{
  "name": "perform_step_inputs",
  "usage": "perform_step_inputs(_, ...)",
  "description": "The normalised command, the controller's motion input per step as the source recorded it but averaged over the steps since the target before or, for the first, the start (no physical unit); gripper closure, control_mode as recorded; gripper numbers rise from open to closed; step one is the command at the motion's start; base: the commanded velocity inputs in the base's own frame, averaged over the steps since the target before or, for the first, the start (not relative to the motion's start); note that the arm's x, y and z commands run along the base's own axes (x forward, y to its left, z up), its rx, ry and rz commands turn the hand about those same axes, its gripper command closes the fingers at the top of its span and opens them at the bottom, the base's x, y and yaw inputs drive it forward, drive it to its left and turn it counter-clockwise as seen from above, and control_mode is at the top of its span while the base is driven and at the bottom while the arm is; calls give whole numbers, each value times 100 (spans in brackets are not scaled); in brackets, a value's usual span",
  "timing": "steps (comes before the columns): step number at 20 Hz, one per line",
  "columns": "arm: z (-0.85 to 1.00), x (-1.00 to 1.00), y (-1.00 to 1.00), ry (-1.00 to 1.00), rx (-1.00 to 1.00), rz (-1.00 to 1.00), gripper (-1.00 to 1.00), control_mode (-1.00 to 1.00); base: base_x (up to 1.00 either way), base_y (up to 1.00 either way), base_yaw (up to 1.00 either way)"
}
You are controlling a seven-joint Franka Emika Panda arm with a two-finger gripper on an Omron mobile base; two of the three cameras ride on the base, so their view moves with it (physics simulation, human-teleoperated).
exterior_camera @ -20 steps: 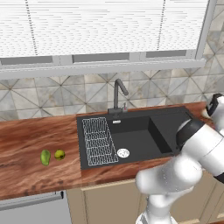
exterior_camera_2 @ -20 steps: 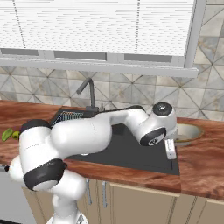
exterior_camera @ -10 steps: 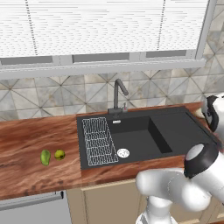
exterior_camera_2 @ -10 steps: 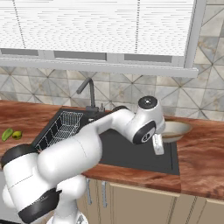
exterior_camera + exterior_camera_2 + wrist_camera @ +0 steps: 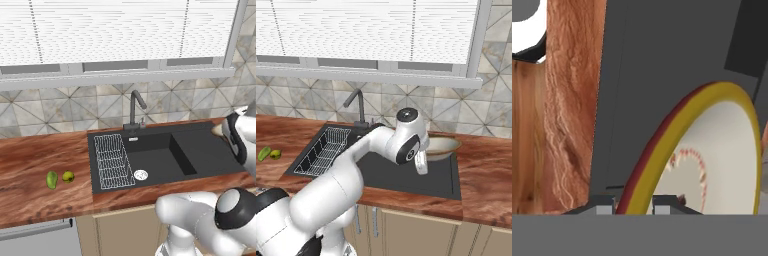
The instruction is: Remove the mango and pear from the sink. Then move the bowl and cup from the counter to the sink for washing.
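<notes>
Bowl (image 5: 712,160) rim is sitting between my gripper (image 5: 633,202) fingertips in the hand view, one tip on each side of the edge, so I am reading the jaws as clamped on it. I am seeing a yellowish lip, a dark red outer wall and a pale inside with a ring of reddish speckles. In the right base view the bowl (image 5: 442,146) is looking beige-tan, round and shallow, and it is lying at the far right corner of the sink (image 5: 451,186), partly behind my wrist; whether it is resting or hanging just above the edge I cannot tell.

Below the rim I am looking at the flat black drainboard, with a step into the deep basin (image 5: 155,165) to its left. The wire rack (image 5: 113,161) is lying at the left end of the sink, the faucet (image 5: 134,107) is standing at the far edge. Counter (image 5: 486,160) wood is running open to the right of the bowl. Two green fruits (image 5: 59,178) are lying well apart from it on the counter, left of the sink.
</notes>
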Motion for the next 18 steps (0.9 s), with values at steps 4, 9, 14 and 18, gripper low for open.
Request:
perform_step_inputs(4, 7, 0, 43, 0, 11, 0, 100, -100, 0, 0, 0)
perform_step_inputs(9, 11, 0, 43, 0, 14, 0, 100, -100, 0, 0, 0)
perform_step_inputs(14, 5, -2, 44, 0, 7, 0, 100, -100, 0, 0, 0)
perform_step_inputs(18, 1, -8, 45, 0, 5, 0, 100, -100, 0, 0, 0)
